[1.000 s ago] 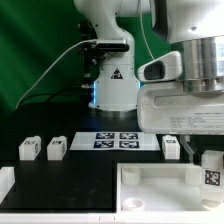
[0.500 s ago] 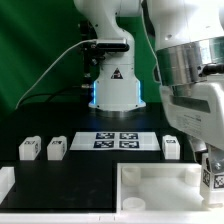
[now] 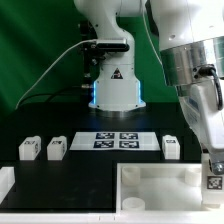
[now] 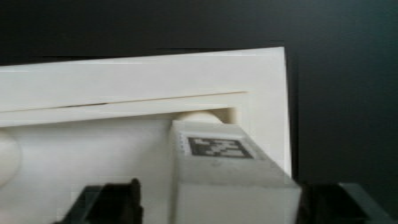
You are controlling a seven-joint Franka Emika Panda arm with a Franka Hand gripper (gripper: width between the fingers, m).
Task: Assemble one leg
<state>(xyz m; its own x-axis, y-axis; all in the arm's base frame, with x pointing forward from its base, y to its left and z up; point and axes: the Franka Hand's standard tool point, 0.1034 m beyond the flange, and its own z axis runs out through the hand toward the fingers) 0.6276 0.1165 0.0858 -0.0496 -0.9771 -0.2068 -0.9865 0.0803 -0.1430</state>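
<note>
My gripper is letting go of a leg, a small white post with a square tag, at the exterior view's far right. The leg is over the right corner of the wide white rimmed panel. In the wrist view the leg sits between the two dark fingers, and its far end meets the panel's inner corner. Three more legs stand on the table: two at the exterior view's left and one at the right.
The marker board lies in front of the robot base. A white part sits at the exterior view's lower left edge. The arm's large body hangs over the right side of the scene.
The arm has turned the gripper. The gripper with the leg has stayed over the panel's right corner.
</note>
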